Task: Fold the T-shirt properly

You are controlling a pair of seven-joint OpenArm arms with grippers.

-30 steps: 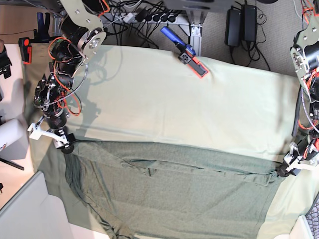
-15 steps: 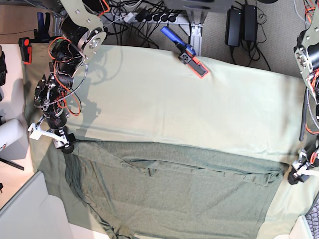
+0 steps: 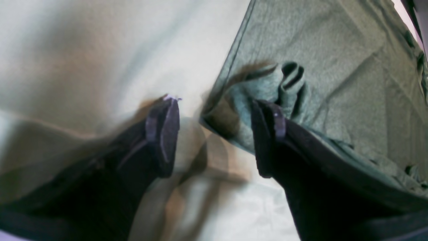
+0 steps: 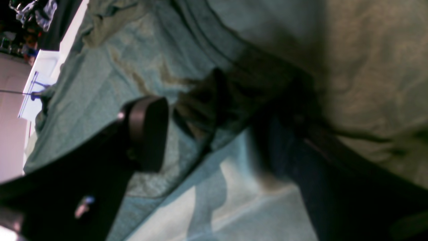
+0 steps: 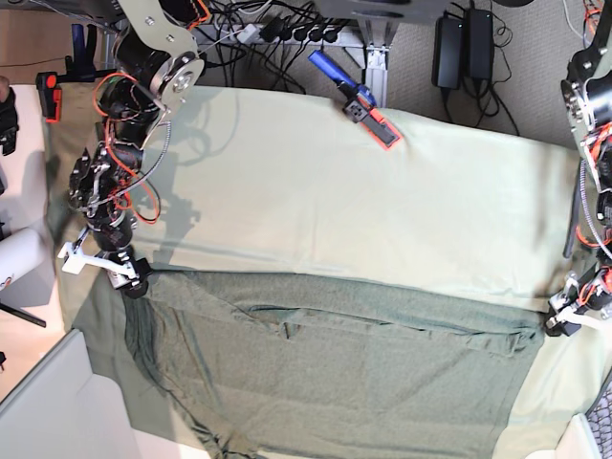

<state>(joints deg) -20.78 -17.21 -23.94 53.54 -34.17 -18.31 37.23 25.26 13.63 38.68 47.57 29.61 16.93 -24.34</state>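
Base view: we see the dark olive-green knit T-shirt spread flat over the near half of the pale mint-green table cloth. The right gripper sits at one upper corner of the shirt, the left gripper at the other. A blue and red tool lies at the cloth's far edge.

Left wrist view: we note jaws spread wide, a bunched shirt corner just beyond them, nothing gripped.

Right wrist view: blurred; jaws stand wide apart, crumpled shirt fabric between them, not pinched.
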